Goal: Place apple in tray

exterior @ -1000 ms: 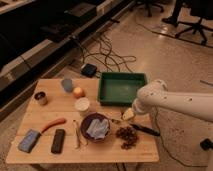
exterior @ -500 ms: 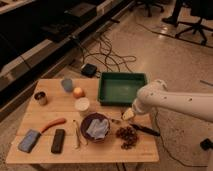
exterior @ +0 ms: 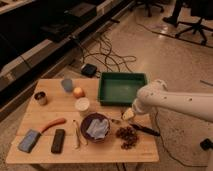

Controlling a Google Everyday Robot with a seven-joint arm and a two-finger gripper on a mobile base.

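On the table (exterior: 52, 111), starting at the left: a small can (exterior: 41, 97) sits by the far left edge; an orange stick (exterior: 52, 125) lies nearer; a blue cup (exterior: 67, 84) stands at the far side; the apple (exterior: 78, 92) rests on the wood just right of that cup and just beyond a white cup (exterior: 82, 105), seemingly touching neither.

The apple looks light, firm and smooth; being round, it may roll if nudged; it would likely bruise only under a hard squeeze; the best hold is probably across its widest part from above, since the two cups leave little room at its sides.

Further right, a dark bowl (exterior: 96, 127) with blue cloth sits near; the tray (exterior: 122, 89) lies at the far right, with no apple in it. The gripper (exterior: 129, 114) hangs low over the table just on the near side of the tray, well apart from the apple; it carries nothing that can be seen; whether it is spread or closed cannot be told.
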